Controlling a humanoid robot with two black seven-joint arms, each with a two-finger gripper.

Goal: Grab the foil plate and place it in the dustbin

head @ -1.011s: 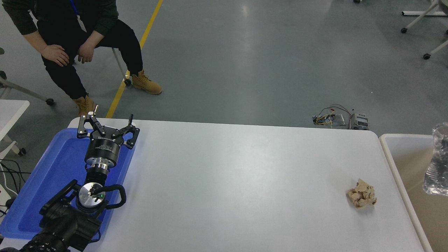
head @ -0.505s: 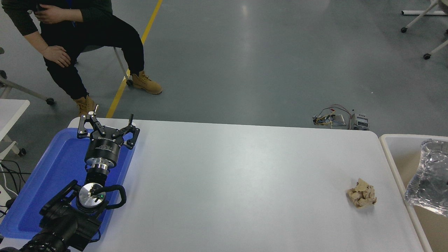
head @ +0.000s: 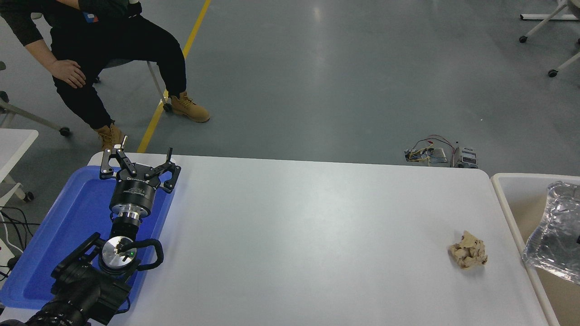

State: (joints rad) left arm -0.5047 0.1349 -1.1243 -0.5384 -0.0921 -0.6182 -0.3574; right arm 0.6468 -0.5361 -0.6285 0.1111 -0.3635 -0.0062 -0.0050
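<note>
Grey concrete floor with yellow line behind white rectangular table [head: 290, 226]. Shiny crinkled silver foil plate [head: 555, 233] lies inside white-rimmed beige dustbin [head: 507, 199] just beyond table's right edge, tilted, cut by frame. Small crumpled tan paper ball [head: 468, 256] near table's right edge. Left black gripper [head: 138, 158] parked over flat blue plastic tray [head: 59, 226] at far left corner, fingers spread wide, holding nothing. Seated person [head: 104, 50] beyond far left corner.
</note>
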